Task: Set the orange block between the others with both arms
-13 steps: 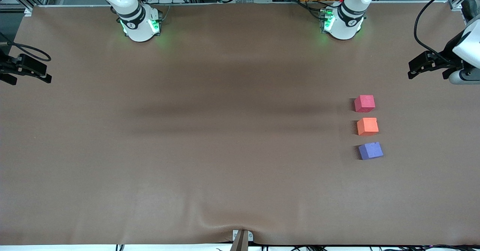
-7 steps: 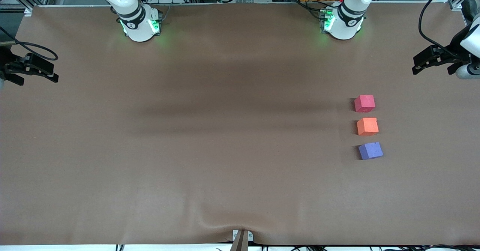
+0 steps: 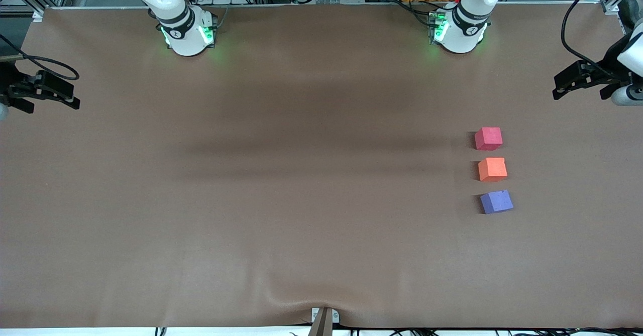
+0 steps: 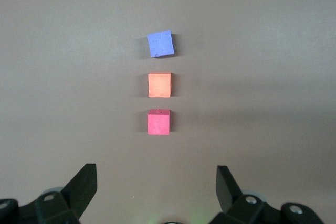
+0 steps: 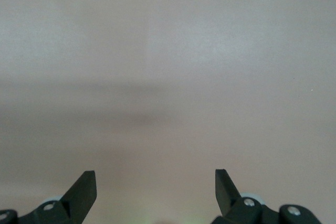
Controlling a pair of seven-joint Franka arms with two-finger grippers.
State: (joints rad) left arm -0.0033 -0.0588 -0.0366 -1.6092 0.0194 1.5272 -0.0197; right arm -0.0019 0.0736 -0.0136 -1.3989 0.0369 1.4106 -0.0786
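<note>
Three foam cubes stand in a line toward the left arm's end of the table. The orange block sits between the others: the pinkish-red cube farther from the front camera, the purple-blue cube nearer. Small gaps separate them. My left gripper hangs open and empty in the air at the left arm's end of the table, apart from the cubes. My right gripper is open and empty at the right arm's end, over bare mat.
The brown mat covers the whole table. Both arm bases glow green along the edge farthest from the front camera. A small clamp sits at the table edge nearest the front camera.
Both grippers have drifted slightly: the left one outward and up, the right one a little inward over the mat. The cubes have not moved.
</note>
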